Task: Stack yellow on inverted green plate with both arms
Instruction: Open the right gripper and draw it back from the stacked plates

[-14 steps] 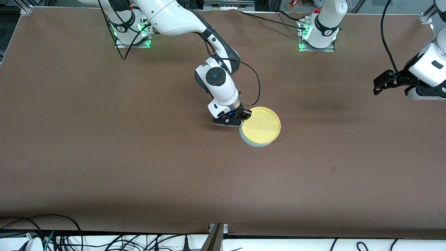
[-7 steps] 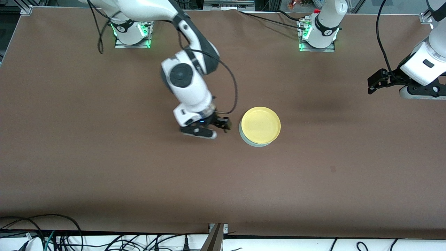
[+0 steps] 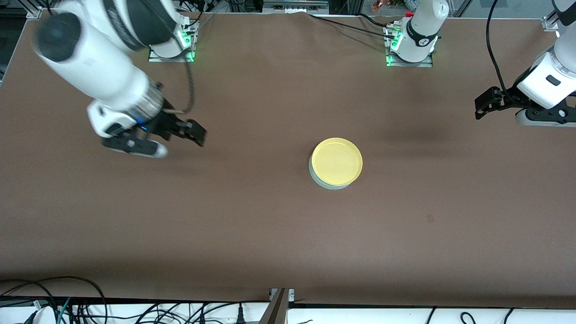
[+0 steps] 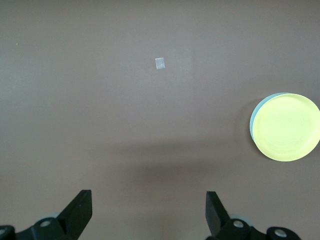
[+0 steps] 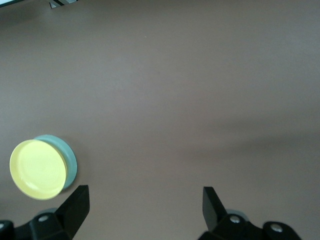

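On green plate [image 3: 325, 183]: yellow [image 3: 336, 161]

The right gripper [image 3: 194, 133] let go of the yellow plate [image 3: 337, 161]. It swung away, jaws spread, toward the surface's [image 3: 279, 234] right-arm end.

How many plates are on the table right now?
2, stacked mid-table: the yellow plate lies on top of the green plate, of which only an edge shows. Both grippers, left and right, are open and away from them.
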Controlling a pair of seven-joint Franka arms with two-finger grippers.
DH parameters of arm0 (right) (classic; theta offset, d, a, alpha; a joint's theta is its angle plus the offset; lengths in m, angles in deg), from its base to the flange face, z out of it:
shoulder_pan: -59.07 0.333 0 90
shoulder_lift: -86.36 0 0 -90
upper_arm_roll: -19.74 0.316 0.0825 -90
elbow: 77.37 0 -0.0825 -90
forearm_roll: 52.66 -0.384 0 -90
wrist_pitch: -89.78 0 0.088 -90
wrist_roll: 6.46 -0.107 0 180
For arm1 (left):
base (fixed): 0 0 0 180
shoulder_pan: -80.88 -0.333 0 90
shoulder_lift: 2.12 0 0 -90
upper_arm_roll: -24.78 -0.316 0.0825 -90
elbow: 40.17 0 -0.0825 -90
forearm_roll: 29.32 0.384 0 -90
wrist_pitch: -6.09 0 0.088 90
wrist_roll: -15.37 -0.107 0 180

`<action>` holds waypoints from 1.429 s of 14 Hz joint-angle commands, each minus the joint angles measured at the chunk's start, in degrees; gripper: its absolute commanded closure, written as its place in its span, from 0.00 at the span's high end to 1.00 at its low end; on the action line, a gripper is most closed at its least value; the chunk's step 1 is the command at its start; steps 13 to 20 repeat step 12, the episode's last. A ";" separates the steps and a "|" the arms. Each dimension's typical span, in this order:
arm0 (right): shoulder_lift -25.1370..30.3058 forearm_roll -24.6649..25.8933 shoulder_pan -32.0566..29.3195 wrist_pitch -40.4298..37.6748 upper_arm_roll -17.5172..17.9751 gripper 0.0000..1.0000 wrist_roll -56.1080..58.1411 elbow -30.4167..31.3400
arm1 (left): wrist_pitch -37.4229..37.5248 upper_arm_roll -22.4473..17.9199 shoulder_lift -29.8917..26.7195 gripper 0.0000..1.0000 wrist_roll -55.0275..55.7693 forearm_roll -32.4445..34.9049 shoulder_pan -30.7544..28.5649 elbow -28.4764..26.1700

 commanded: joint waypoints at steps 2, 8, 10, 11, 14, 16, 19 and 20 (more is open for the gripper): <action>13.66 7.18 -7.32 -0.56 5.70 1.00 4.14 13.01 | -0.21 0.73 0.35 1.00 -0.63 -0.07 -0.81 1.31; 15.09 11.68 -38.26 -3.55 32.86 1.00 13.64 11.80 | 0.59 0.73 0.44 1.00 -1.07 -0.16 -0.99 1.49; 15.18 11.86 -39.53 -3.91 34.05 1.00 13.56 11.36 | 0.59 0.81 0.35 1.00 -1.07 -0.16 -0.90 1.58; 15.09 11.95 -39.53 -3.91 34.13 1.00 13.73 10.83 | 0.59 0.82 0.44 1.00 -0.90 -0.16 -0.90 1.58; 15.01 12.03 -39.53 -3.99 34.14 1.00 14.17 10.74 | 0.93 0.90 0.36 1.00 -0.90 -0.16 -0.81 1.58; 15.01 12.03 -39.53 -3.99 34.14 1.00 14.17 10.74 | 0.93 0.90 0.36 1.00 -0.90 -0.16 -0.81 1.58; 15.01 12.03 -39.53 -3.99 34.14 1.00 14.17 10.74 | 0.93 0.90 0.36 1.00 -0.90 -0.16 -0.81 1.58; 15.01 12.03 -39.53 -3.99 34.14 1.00 14.17 10.74 | 0.93 0.90 0.36 1.00 -0.90 -0.16 -0.81 1.58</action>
